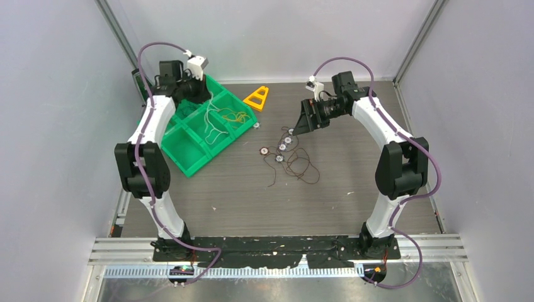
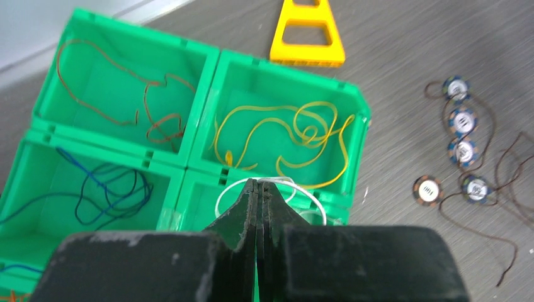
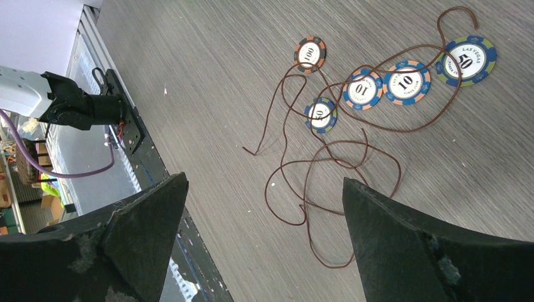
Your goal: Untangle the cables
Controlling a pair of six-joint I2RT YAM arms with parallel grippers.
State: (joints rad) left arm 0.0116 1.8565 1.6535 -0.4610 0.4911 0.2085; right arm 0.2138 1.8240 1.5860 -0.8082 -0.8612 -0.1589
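Observation:
A dark brown cable [image 3: 327, 163] lies looped on the table among several poker chips [image 3: 469, 60]; it also shows in the top view [image 1: 296, 165] and the left wrist view [image 2: 497, 189]. My right gripper [image 3: 264, 179] is open and empty, hovering above it [image 1: 302, 126]. My left gripper [image 2: 259, 182] is over the green bin [image 2: 208, 82] and is shut on a white cable [image 2: 313, 198] that loops from its tips into the near compartment. A yellow cable [image 2: 283, 135], an orange cable [image 2: 145, 94] and a blue cable [image 2: 107, 185] each lie in their own compartment.
The green bin [image 1: 189, 157] stands at the back left with the left arm bent over it. A yellow triangular frame [image 1: 257, 97] lies behind it on the table. The chips [image 1: 282, 146] form a short row mid-table. Walls enclose three sides.

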